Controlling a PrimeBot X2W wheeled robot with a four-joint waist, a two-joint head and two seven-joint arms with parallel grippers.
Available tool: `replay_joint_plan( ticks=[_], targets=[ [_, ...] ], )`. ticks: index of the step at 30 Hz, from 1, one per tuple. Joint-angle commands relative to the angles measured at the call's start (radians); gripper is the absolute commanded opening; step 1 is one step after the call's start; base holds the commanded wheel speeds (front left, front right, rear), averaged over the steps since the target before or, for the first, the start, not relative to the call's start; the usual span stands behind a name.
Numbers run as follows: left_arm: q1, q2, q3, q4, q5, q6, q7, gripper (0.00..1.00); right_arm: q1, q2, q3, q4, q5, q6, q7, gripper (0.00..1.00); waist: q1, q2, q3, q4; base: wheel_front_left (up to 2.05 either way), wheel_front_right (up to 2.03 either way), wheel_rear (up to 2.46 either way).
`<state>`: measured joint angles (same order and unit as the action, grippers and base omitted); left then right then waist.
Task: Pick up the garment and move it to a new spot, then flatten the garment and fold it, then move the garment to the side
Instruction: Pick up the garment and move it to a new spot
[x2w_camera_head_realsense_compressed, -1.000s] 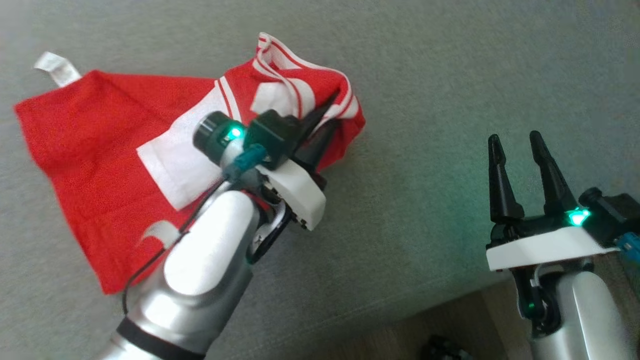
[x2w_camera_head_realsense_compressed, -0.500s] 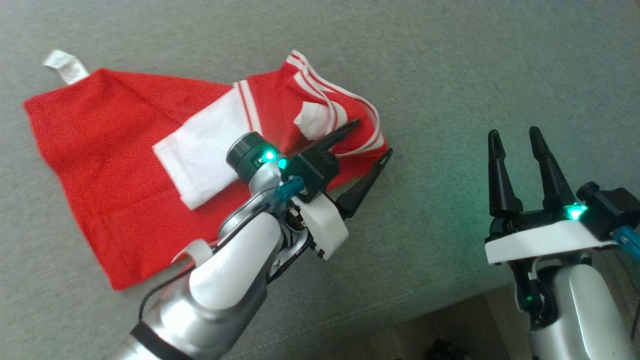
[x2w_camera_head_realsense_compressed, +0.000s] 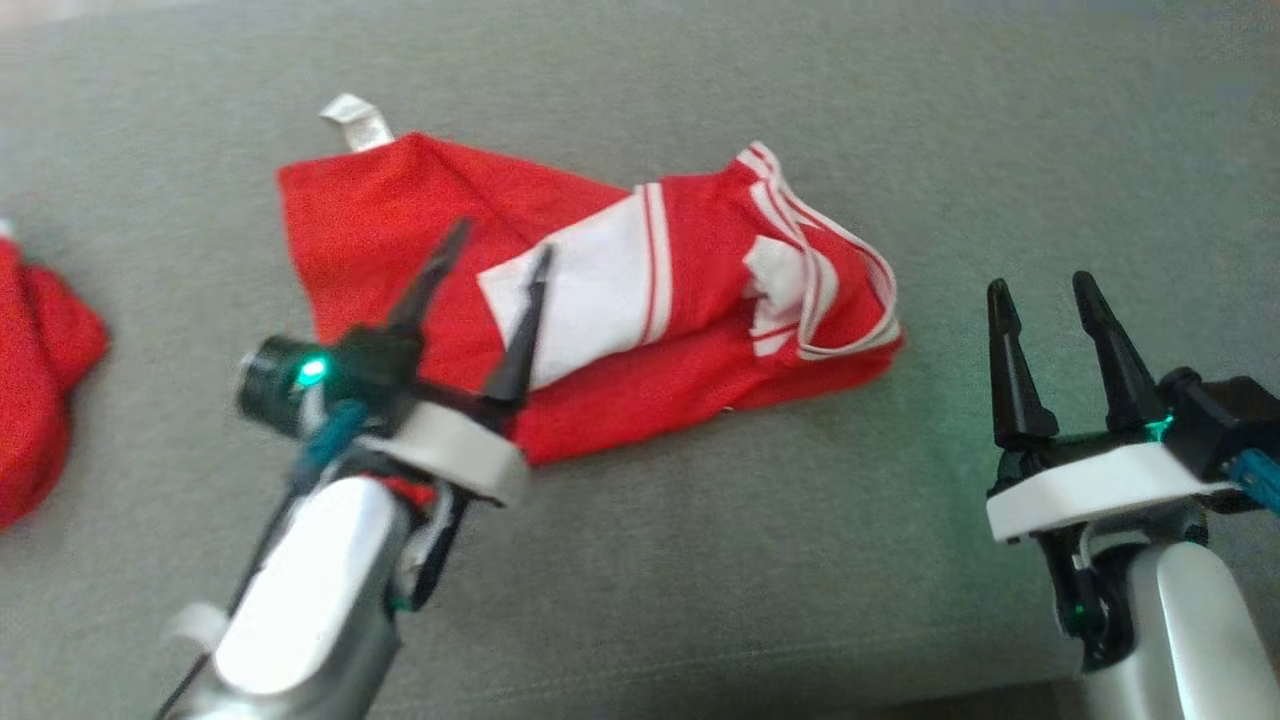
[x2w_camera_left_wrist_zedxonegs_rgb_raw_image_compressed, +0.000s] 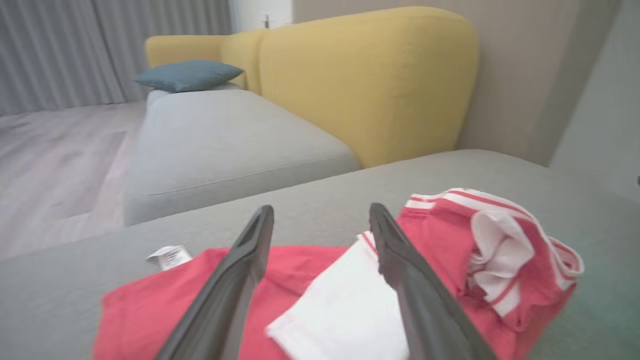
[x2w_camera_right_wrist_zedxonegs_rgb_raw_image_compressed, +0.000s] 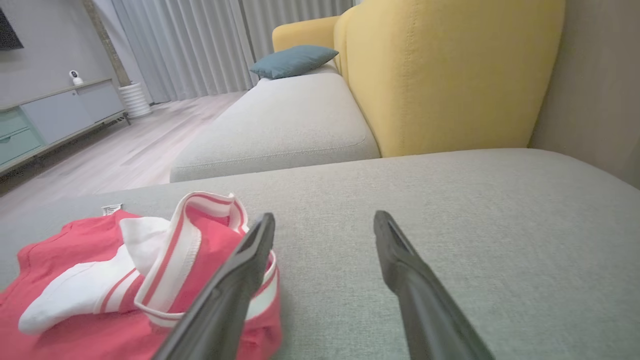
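The garment (x2w_camera_head_realsense_compressed: 600, 300), a red shirt with white sleeves and a striped collar, lies crumpled and partly folded on the grey cushion (x2w_camera_head_realsense_compressed: 700, 560). My left gripper (x2w_camera_head_realsense_compressed: 500, 240) is open, its fingers hovering over the garment's near-left part with nothing between them. In the left wrist view the open left gripper (x2w_camera_left_wrist_zedxonegs_rgb_raw_image_compressed: 321, 210) points over the garment (x2w_camera_left_wrist_zedxonegs_rgb_raw_image_compressed: 505, 250). My right gripper (x2w_camera_head_realsense_compressed: 1040, 285) stands open and empty to the right of the garment, apart from it. In the right wrist view the right gripper (x2w_camera_right_wrist_zedxonegs_rgb_raw_image_compressed: 325, 217) has the garment (x2w_camera_right_wrist_zedxonegs_rgb_raw_image_compressed: 100, 280) to its left.
Another red cloth (x2w_camera_head_realsense_compressed: 40, 370) lies at the far left edge of the cushion. A yellow sofa back (x2w_camera_right_wrist_zedxonegs_rgb_raw_image_compressed: 450, 75) rises beyond the cushion, with a second grey seat (x2w_camera_right_wrist_zedxonegs_rgb_raw_image_compressed: 285, 125) and a blue pillow (x2w_camera_right_wrist_zedxonegs_rgb_raw_image_compressed: 295, 60). Wooden floor (x2w_camera_right_wrist_zedxonegs_rgb_raw_image_compressed: 125, 150) lies past the cushion's edge.
My left gripper opened, let the garment's collar drop onto the cushion, and drew back toward the lower left. The head camera also shifted. The right gripper has moved a little.
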<state>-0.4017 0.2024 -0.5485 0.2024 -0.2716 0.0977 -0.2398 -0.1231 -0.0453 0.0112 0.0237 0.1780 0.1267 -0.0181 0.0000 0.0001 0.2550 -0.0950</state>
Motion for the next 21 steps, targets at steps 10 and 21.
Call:
replay_joint_plan(
  ticks=[10,21],
  targets=[
    [0.146,0.094,0.225,-0.105,-0.063,0.097,-0.021,1.0,0.031,-0.005,0.008,-0.06,-0.04,0.004,0.051,1.0,0.0,-0.0001,-0.072,0.102,0.0,0.0,0.0],
    [0.307,0.122,0.243,-0.169,-0.066,0.134,-0.008,1.0,0.098,-0.005,0.007,-0.072,-0.042,0.004,0.081,1.0,0.0,-0.0001,-0.141,0.099,0.0,0.0,0.0]
  ],
)
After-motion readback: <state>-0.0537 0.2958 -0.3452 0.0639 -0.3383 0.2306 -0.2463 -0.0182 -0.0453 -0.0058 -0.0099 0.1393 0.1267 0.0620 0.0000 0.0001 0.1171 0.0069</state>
